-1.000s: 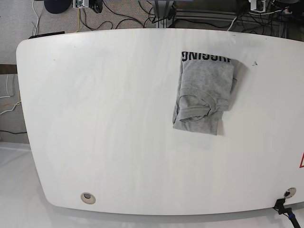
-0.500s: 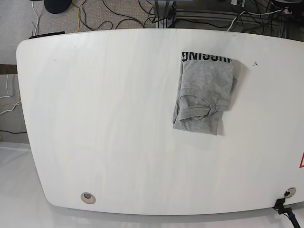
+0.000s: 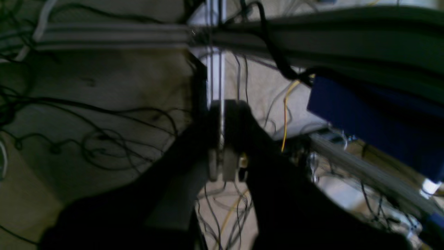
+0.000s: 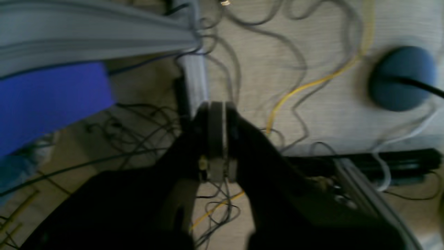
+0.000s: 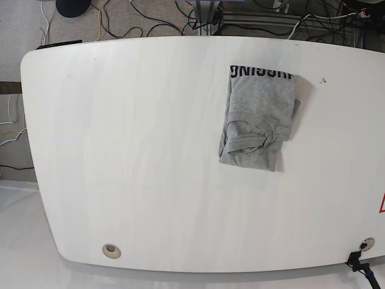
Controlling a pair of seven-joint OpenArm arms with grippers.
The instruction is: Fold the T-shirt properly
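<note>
the grey t-shirt [image 5: 258, 114] lies folded into a wrinkled bundle on the white bench [image 5: 132, 156], right of centre in the base view, lettering along its top edge. the left hand [image 3: 223, 107] and right hand [image 4: 218, 107] appear closed or nearly so, each gripping nothing visible.

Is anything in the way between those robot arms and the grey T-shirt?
Nothing visible stands on the table around the folded T-shirt. The wrist views show only floor, cables and frame, so the full path can't be confirmed.
</note>
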